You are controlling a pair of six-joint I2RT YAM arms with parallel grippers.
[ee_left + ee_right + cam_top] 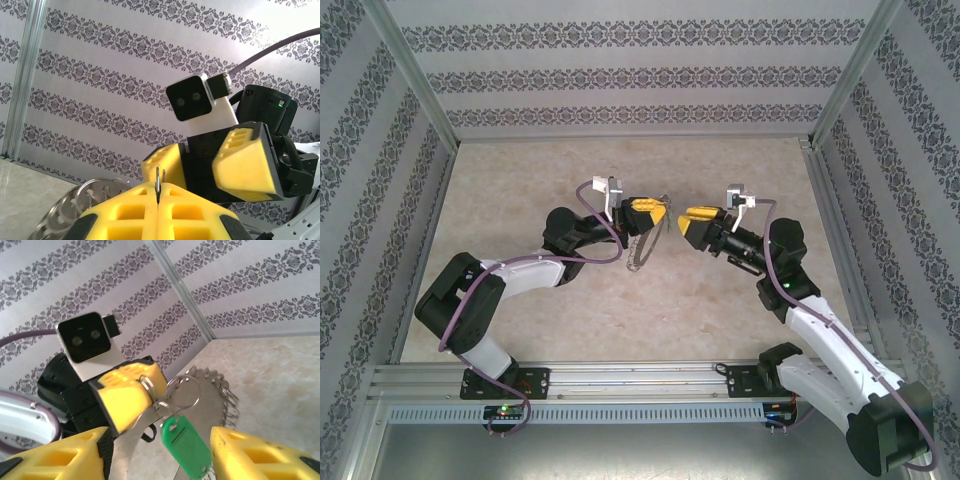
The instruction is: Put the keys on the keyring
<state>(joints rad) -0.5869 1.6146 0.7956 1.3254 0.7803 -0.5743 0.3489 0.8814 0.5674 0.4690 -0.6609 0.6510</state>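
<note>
Jaws of the left gripper (643, 207) pinch the keyring (222, 390) by its thin wire; those of the right gripper (694, 215) stand apart just short of the dangling green key (186, 444). Light and likely to swing, it is best taken flat across its plastic head.

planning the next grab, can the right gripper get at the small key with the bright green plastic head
Probably yes: the right gripper stands open and the small green-headed key hangs freely just ahead of its fingertips.
</note>
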